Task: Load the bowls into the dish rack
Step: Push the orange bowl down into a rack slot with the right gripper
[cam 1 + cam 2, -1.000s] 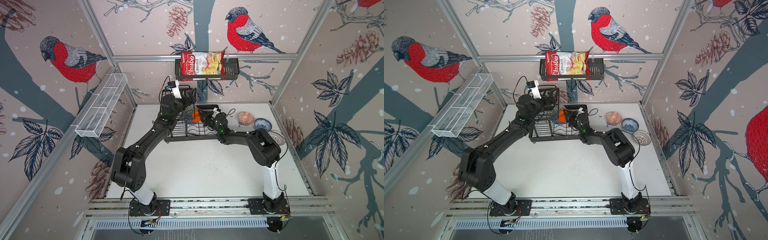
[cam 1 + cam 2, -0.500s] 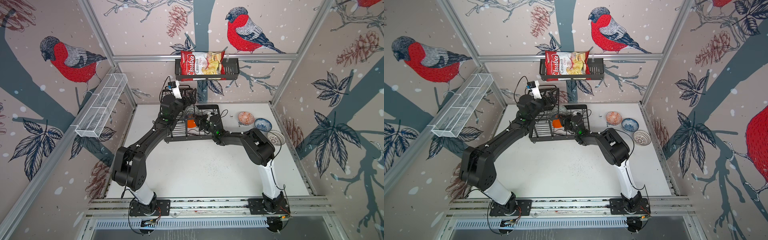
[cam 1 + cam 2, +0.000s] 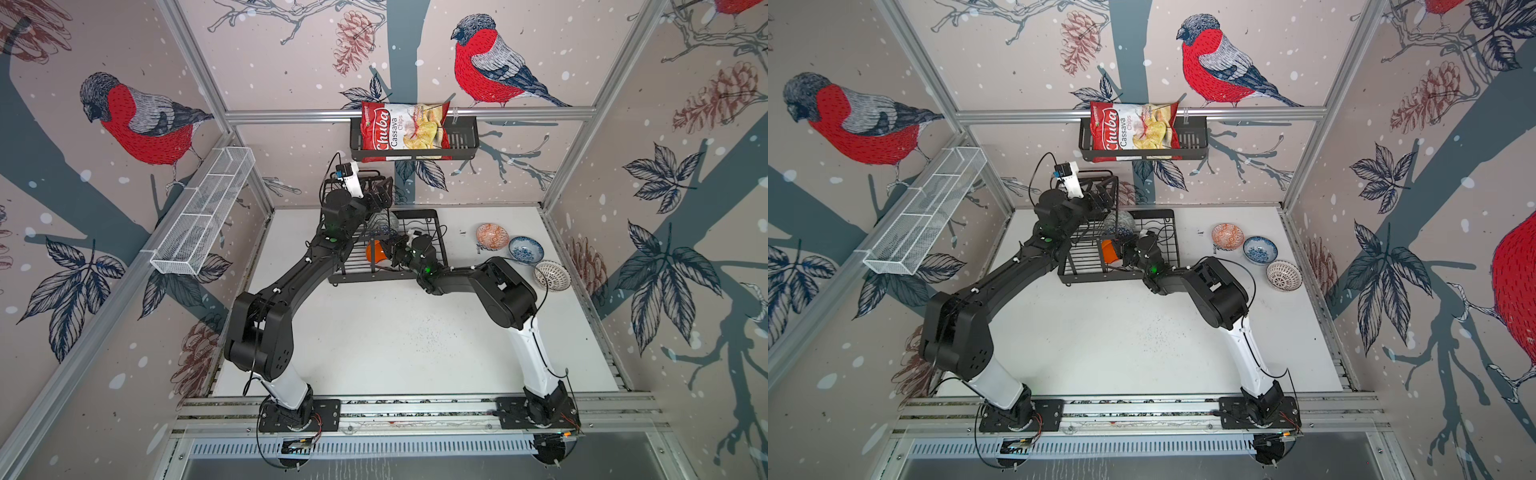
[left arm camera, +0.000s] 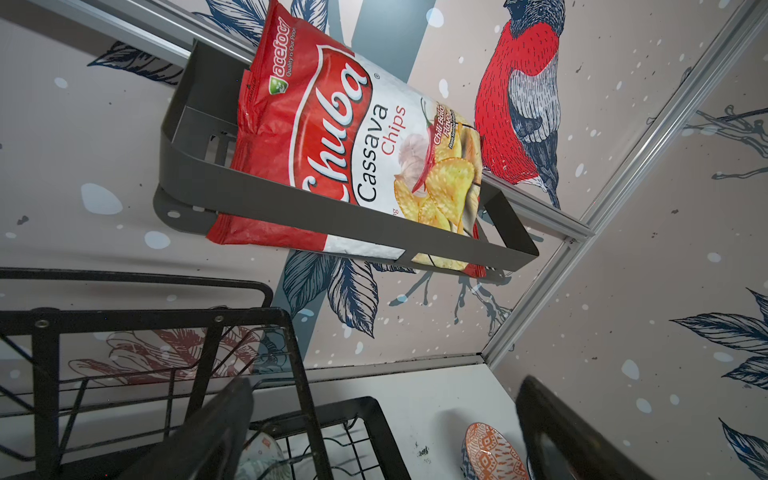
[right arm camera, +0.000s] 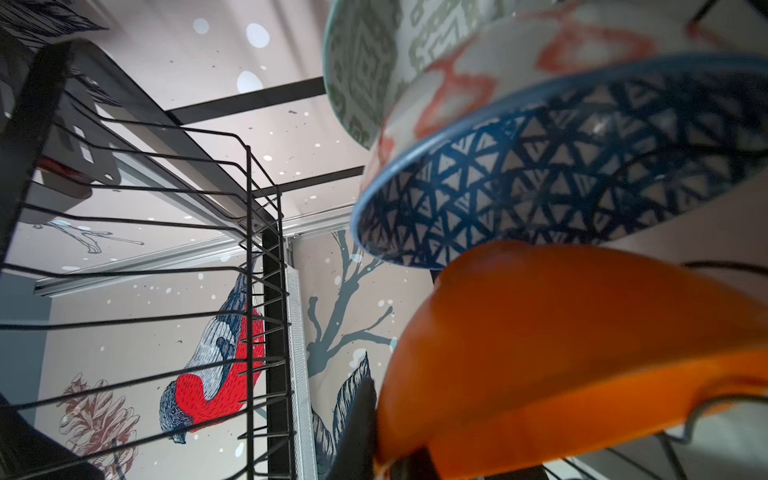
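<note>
Gripping the orange bowl [image 3: 372, 252], the right pincer [image 3: 389, 250] is risking knocking the blue bowl [image 5: 561, 166] near it; the left pincer [image 3: 380, 192] is hanging open.

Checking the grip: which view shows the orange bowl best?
Right wrist view: the orange bowl fills much of it, close up. Both top views show only a small orange patch; the left wrist view shows none.

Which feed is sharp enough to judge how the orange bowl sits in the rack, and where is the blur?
Right wrist view: orange bowl looms close and soft, dark blue bowl blurred, dish rack wires crisp. Left wrist view: chips bag sharp, left end effector's fingers dark, defocused. Both top views: evenly lit, sharp, but the bowl is small, partly hidden.
</note>
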Motion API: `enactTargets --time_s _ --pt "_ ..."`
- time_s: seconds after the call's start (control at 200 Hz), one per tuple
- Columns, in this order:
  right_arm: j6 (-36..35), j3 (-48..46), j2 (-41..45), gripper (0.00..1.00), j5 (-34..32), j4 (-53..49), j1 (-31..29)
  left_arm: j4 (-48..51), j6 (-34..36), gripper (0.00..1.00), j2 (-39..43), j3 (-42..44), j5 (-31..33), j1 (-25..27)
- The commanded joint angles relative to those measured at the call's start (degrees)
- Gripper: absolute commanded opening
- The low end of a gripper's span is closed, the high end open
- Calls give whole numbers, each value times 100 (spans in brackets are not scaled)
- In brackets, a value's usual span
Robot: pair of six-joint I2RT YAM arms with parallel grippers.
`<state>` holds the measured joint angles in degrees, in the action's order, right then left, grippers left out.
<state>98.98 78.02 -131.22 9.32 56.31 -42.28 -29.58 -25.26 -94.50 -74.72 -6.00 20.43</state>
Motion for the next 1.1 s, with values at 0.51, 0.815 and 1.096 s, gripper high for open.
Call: enactTargets --time_s 0.51,0.815,1.096 --pt "461 -520 -231 0 -883 1482 -236 -157 -43 99 -11 -39 -96 -30" --pt "377 -781 205 0 -1139 683 -313 -161 -52 99 -7 -44 -107 -30" --pt "398 -812 349 7 -1223 217 -337 -161 -58 99 -4 -39 -121 -39"
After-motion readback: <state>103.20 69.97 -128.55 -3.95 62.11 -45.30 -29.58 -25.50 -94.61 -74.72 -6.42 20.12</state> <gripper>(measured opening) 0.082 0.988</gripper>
